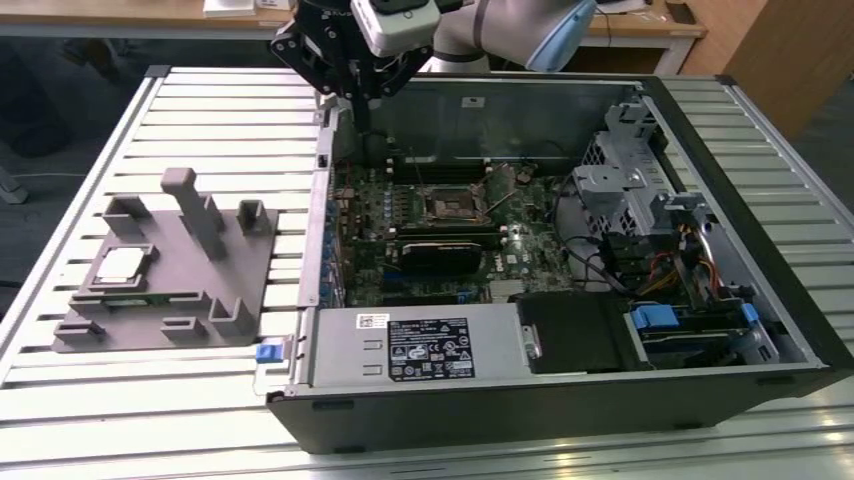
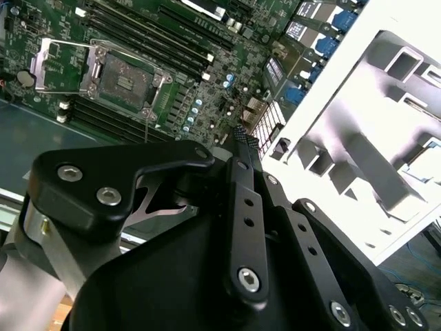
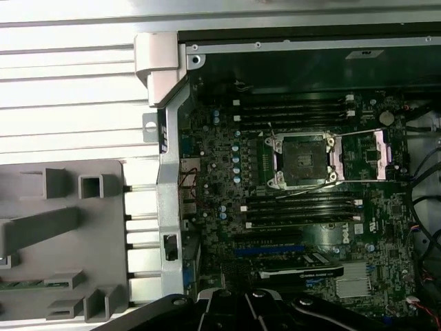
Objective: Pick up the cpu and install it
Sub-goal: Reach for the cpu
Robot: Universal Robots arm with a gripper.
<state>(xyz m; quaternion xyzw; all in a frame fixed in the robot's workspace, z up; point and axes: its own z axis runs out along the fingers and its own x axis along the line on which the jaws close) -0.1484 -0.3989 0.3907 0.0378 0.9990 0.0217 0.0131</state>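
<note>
One cpu [image 1: 120, 264] is seen lying flat on the single grey fixture [image 1: 200, 215] at the exterior view's left, well apart from the one open computer case [image 1: 561, 405]. One CPU socket [image 3: 303, 160] is shown on the motherboard [image 3: 220, 207], with its frame swung open. The one gripper [image 1: 356, 98] is poised above the case wall on the fixture's side, its fingers drawn together, with nothing clasped or touched.
</note>
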